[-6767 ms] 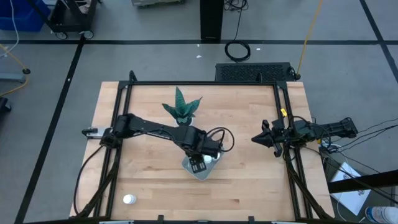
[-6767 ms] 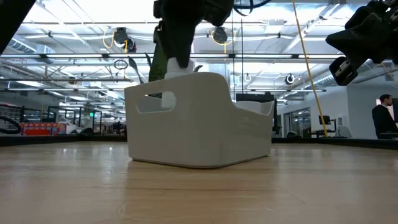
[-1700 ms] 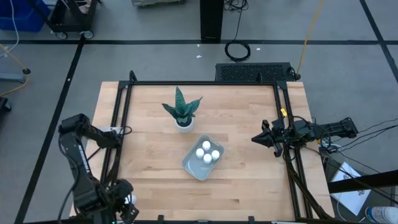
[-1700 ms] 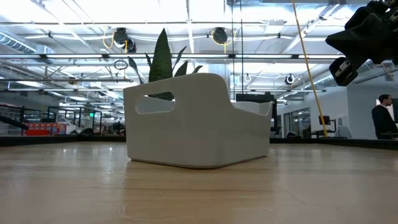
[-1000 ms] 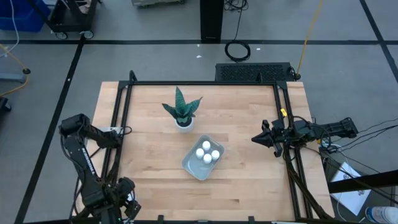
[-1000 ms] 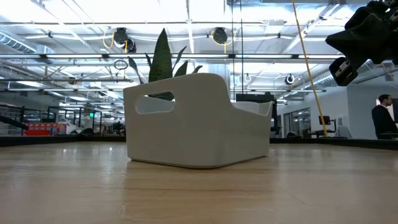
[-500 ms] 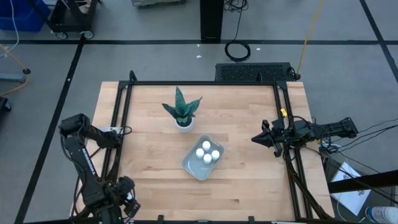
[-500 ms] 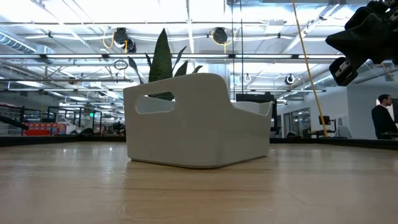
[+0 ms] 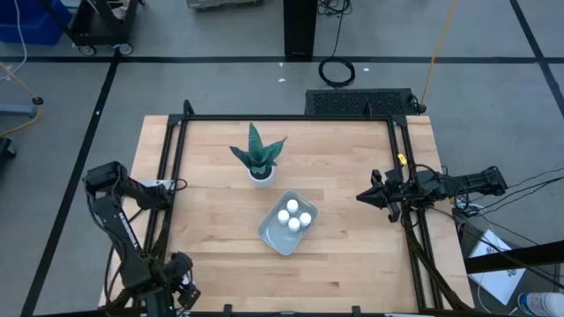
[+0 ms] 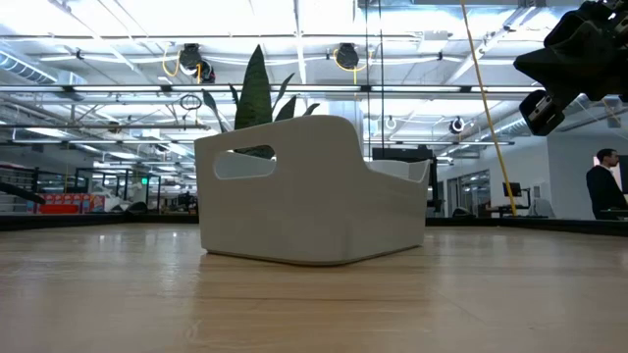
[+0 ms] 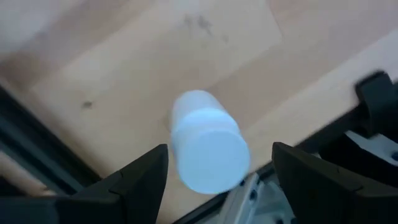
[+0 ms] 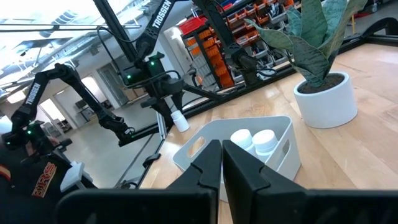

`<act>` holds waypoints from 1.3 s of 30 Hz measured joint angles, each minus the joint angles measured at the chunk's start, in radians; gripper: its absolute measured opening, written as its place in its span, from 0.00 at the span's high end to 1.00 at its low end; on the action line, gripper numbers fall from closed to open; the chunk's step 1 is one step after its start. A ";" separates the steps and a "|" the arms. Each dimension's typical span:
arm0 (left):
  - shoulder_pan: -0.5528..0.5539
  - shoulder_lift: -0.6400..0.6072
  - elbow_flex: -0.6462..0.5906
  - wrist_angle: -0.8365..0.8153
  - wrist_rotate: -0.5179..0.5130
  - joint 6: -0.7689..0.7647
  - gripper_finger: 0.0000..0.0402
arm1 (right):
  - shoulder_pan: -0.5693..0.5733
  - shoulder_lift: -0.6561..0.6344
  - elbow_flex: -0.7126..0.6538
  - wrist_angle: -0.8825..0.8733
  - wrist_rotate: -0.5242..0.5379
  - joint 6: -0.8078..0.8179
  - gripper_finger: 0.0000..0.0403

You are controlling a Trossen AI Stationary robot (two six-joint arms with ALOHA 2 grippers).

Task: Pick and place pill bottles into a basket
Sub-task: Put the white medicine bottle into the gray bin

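Note:
One white pill bottle (image 11: 208, 149) stands upright on the table at its near left corner. My left gripper (image 9: 179, 283) is over it, pointing down. It is open, with one finger on each side of the bottle and a gap showing on both sides. The right wrist view shows this gripper and the bottle (image 12: 181, 120) from afar. The pale basket (image 9: 286, 223) sits at the table's middle with four bottles (image 9: 293, 214) standing in it. My right gripper (image 12: 222, 165) is shut and empty, held above the table's right side (image 9: 361, 195).
A potted plant in a white pot (image 9: 259, 174) stands just behind the basket. Black frame rails (image 9: 166, 202) run along the table's edges, one close beside my left gripper. A person (image 10: 601, 186) stands in the room beyond the table.

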 joint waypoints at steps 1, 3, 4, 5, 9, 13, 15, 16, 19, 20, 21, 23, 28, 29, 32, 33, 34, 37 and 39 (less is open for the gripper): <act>-0.001 0.000 -0.008 0.018 0.000 -0.001 0.27 | 0.000 0.000 0.000 0.000 0.000 0.000 0.98; -0.001 -0.001 -0.022 0.044 0.003 -0.004 0.27 | 0.000 0.000 0.000 0.000 0.000 0.000 0.98; -0.001 0.000 -0.027 0.045 0.003 -0.005 0.27 | 0.000 0.000 0.000 0.000 0.000 0.000 0.98; 0.000 0.000 -0.029 0.043 0.003 -0.007 0.27 | 0.000 0.000 0.000 0.000 0.000 0.000 0.98; 0.001 0.000 -0.028 0.041 0.007 0.001 0.28 | 0.000 0.000 0.000 0.000 0.000 0.000 0.98; 0.001 0.000 -0.028 0.038 0.011 0.005 0.35 | 0.000 0.000 0.000 0.000 0.000 0.000 0.98; 0.001 0.000 -0.028 0.038 0.013 0.004 0.40 | 0.000 0.000 0.000 0.000 0.000 0.000 0.98; 0.001 0.000 -0.028 0.038 0.013 0.004 0.44 | 0.000 0.000 0.000 0.000 0.000 0.000 0.98; 0.001 -0.001 -0.028 0.038 0.013 0.007 0.53 | 0.000 0.000 0.000 0.000 0.000 0.000 0.98; 0.001 -0.001 -0.027 0.038 0.013 0.007 0.57 | 0.000 0.000 0.000 0.000 0.000 0.000 0.98; 0.001 -0.001 -0.027 0.038 0.012 0.007 0.59 | 0.000 0.000 0.000 0.000 0.000 0.000 0.98; 0.005 -0.001 -0.026 0.038 0.011 0.010 0.59 | 0.000 0.000 0.000 0.000 0.000 0.000 0.98; 0.026 -0.011 -0.027 0.030 0.009 0.030 0.59 | 0.000 0.000 0.000 0.000 0.000 0.000 0.98; 0.032 -0.019 -0.027 0.026 -0.004 0.035 0.59 | 0.000 0.000 0.000 0.000 0.000 0.000 0.98; 0.054 -0.060 -0.027 0.013 -0.064 0.056 0.56 | 0.000 0.000 0.000 0.000 0.000 0.000 0.98; 0.064 -0.077 -0.027 0.003 -0.088 0.064 0.55 | 0.000 0.000 0.000 0.000 0.000 0.000 0.98; 0.075 -0.096 -0.027 -0.009 -0.113 0.076 0.55 | 0.000 0.000 0.000 0.000 0.000 0.000 0.98; 0.122 -0.167 -0.027 -0.040 -0.152 0.128 0.58 | 0.000 0.000 0.000 0.000 0.000 0.000 0.98; 0.157 -0.218 -0.027 -0.055 -0.181 0.169 0.59 | 0.000 0.000 0.000 0.000 0.000 0.000 0.98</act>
